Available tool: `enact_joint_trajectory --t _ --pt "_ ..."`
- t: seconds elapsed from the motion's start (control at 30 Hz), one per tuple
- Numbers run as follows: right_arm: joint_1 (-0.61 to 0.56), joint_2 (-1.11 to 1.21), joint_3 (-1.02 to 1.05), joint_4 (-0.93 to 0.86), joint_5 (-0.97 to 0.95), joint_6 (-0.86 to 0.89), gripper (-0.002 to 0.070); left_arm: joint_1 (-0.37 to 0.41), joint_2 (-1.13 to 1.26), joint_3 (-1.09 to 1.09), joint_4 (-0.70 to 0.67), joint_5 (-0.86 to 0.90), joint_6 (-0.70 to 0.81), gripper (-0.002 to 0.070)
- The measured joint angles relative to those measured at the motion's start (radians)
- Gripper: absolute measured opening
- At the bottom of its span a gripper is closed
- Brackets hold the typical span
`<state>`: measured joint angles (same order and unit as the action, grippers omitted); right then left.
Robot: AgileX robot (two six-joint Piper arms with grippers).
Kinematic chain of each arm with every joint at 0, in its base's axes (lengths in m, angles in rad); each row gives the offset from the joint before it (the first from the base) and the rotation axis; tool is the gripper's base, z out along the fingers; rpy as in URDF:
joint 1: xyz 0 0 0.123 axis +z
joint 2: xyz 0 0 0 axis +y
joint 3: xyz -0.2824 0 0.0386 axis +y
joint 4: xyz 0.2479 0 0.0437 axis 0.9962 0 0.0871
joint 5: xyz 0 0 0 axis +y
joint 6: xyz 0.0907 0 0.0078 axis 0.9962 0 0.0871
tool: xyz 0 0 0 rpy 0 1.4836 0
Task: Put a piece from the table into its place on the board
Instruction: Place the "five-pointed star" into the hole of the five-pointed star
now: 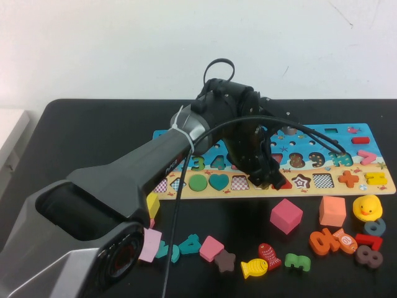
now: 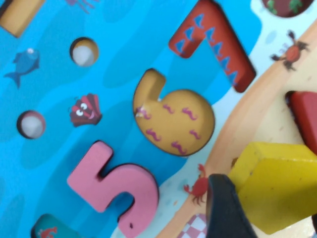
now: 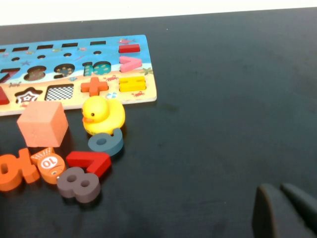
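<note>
My left gripper (image 1: 268,176) hangs low over the sandy strip of the blue board (image 1: 347,133), between the checkered slot and the red triangle. In the left wrist view it (image 2: 267,208) is shut on the yellow pentagon piece (image 2: 280,186), which sits just over the sandy strip beside a red piece (image 2: 304,114). The piece is hidden by the gripper in the high view. My right gripper (image 3: 285,208) is shut and empty, high over the black table (image 3: 223,99), well to the right of the board (image 3: 74,54). It is out of the high view.
In front of the board lie a pink cube (image 1: 286,215), an orange cube (image 1: 332,210), a yellow duck (image 1: 367,207), a yellow fish (image 1: 254,267), a red fish (image 1: 269,255) and several loose numbers. A yellow cube (image 1: 152,205) peeks from behind the left arm.
</note>
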<state>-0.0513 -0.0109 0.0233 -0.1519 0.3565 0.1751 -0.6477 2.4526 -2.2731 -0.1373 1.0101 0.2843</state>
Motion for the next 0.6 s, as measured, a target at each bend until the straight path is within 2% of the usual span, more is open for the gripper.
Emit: enact_joint_trajectory --t 0.6 --pt "0.0 0.0 0.0 0.0 0.0 0.0 0.0019 0.0 0.004 0.0 0.004 0.01 -0.002 0.0321"
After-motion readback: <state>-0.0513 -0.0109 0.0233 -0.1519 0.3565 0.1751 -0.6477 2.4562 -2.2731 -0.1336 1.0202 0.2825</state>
